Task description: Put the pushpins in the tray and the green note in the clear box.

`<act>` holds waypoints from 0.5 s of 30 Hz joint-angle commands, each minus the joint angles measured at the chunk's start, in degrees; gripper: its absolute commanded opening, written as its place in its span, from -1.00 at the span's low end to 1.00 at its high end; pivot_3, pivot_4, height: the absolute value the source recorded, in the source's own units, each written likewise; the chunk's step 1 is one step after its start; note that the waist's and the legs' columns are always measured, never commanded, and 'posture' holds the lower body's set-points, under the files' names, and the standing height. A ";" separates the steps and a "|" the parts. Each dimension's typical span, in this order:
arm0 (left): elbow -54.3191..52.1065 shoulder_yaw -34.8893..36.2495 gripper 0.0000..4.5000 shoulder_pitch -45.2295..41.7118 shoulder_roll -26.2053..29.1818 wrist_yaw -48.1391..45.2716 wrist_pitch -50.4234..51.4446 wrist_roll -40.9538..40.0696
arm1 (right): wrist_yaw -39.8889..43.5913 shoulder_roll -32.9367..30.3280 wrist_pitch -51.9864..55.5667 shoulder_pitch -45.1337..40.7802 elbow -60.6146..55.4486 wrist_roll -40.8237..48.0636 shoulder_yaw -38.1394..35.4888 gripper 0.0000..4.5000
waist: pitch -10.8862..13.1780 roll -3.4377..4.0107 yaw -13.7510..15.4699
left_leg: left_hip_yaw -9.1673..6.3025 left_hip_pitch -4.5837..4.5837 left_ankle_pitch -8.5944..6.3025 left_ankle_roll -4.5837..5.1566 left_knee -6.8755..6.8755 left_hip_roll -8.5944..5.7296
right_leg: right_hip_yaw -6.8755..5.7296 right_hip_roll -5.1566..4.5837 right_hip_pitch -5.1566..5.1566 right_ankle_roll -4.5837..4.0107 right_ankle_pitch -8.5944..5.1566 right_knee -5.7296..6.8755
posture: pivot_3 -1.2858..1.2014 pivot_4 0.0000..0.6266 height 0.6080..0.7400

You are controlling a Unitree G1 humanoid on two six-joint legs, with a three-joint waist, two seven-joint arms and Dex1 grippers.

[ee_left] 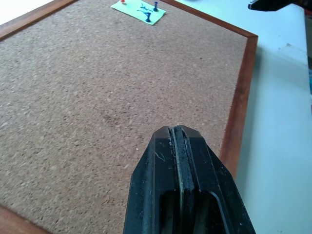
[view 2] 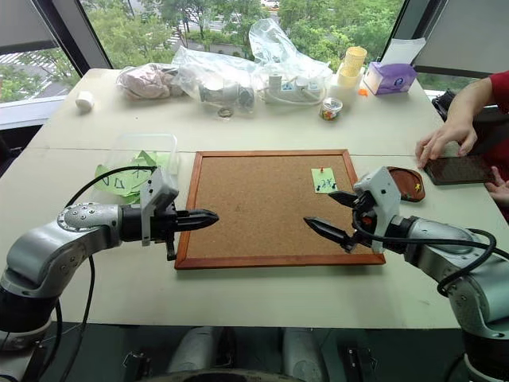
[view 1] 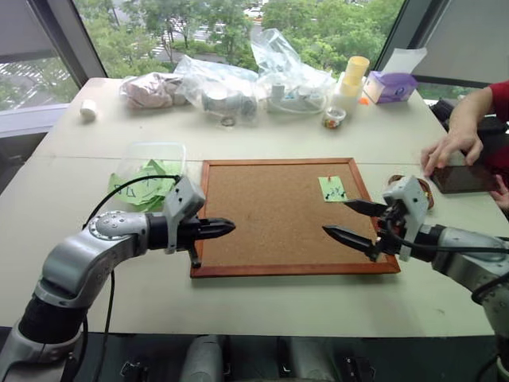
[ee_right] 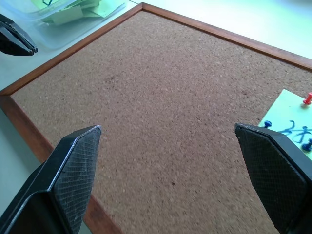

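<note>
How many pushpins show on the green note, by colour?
Red pushpin: 1
Blue pushpins: 2
Total: 3 showing on the green note, part of which runs out of the wrist views.

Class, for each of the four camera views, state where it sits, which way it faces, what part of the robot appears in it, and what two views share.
Left eye view: head, looking forward and down at the corkboard; both arms show.
Right eye view: same head, same scene, with the tray by the right gripper.
Left wrist view: looks along the shut left gripper across the cork.
Right wrist view: looks between its open fingers towards the clear box.
Shared: both wrist views show the green note with pushpins.
</note>
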 commanded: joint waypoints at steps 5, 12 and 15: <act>-1.42 -0.33 -0.99 -0.36 -1.35 1.36 -1.06 0.85 | -0.18 0.28 -2.31 -1.10 1.84 -1.62 0.94 1.00 | 0.00 0.01 0.12 | 0.01 -0.01 0.00 0.00 0.01 -0.04 | 0.03 -0.01 0.00 0.00 0.00 -0.01 | 0.03 -0.52 0.93; -1.14 -0.22 -0.99 -0.80 -1.81 0.98 -1.38 1.00 | -1.85 0.63 -3.07 -1.55 1.85 -3.48 2.68 1.00 | 0.00 0.00 0.11 | 0.01 -0.02 0.00 0.00 0.01 -0.04 | 0.03 -0.01 0.00 0.00 0.00 -0.01 | 0.03 -0.52 0.93; -0.61 -0.01 -0.99 -1.84 -2.48 1.55 -1.27 1.06 | -2.90 0.87 -3.09 -1.76 2.10 -4.35 3.17 1.00 | 0.00 0.00 0.15 | 0.01 -0.02 0.00 -0.01 0.01 -0.04 | 0.03 -0.01 0.00 0.00 0.00 -0.01 | 0.03 -0.52 0.93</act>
